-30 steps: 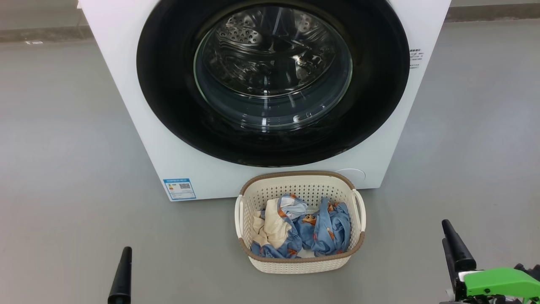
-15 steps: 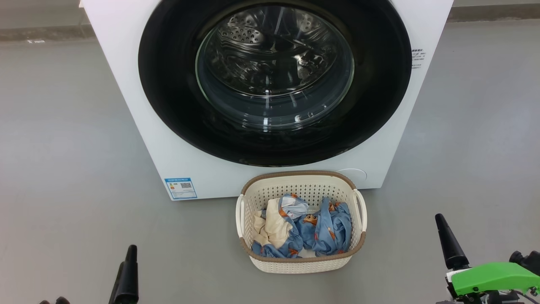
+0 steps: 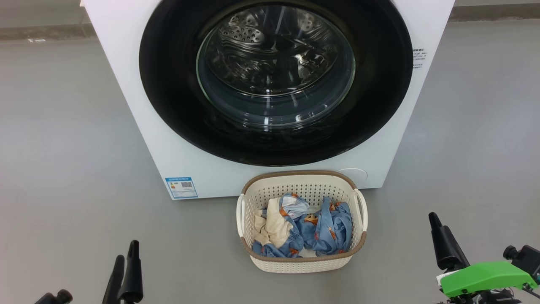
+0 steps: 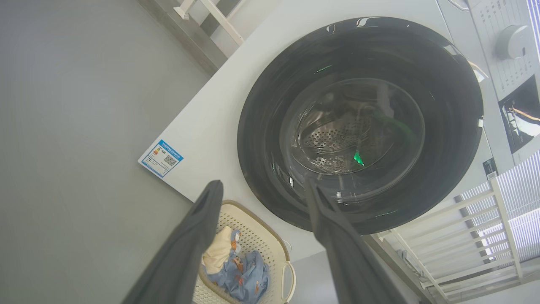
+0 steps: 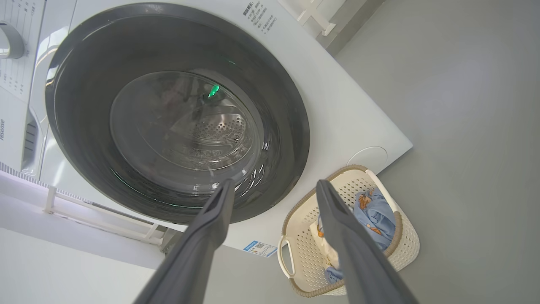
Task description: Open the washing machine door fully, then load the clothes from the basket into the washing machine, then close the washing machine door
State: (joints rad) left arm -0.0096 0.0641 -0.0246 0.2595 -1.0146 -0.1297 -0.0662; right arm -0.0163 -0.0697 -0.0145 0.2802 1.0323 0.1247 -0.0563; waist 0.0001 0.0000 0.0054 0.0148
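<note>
Head view: the washing machine (image 3: 139, 126) stands on a grey floor (image 3: 63, 147) with its white front towards the camera.
Door: the door (image 3: 168, 105), a glossy black ring round a bulging clear window, lies flush against the machine front, shut. The steel drum (image 3: 253, 33) shows through the glass.
Basket: the basket (image 3: 295, 174) sits on the floor just in front of the machine's lower edge, below the door and a little right of its middle. Whether it touches the machine cannot be told. Its 2 white handles are at the left and right sides.
Clothes: the clothes (image 3: 325, 228) lie crumpled inside the basket, with blue printed fabric at the right and front and a cream piece at the left.
Sticker: a blue sticker (image 3: 181, 188) is on the lower left corner of the machine front, left of the basket.
Left fingers: the left fingers (image 3: 133, 270) rise from the lower left of the head view, well apart from the basket. In the left wrist view the 2 stand wide apart and hold nothing, with the basket's rim and the white front in the gap.
Right fingers: the right fingers (image 3: 443, 247) rise at the lower right above a green part (image 3: 485, 276). In the right wrist view they are spread wide and empty, near neither door nor basket.
Knob: a round knob (image 4: 510, 40) is on the panel above the door in the left wrist view.
</note>
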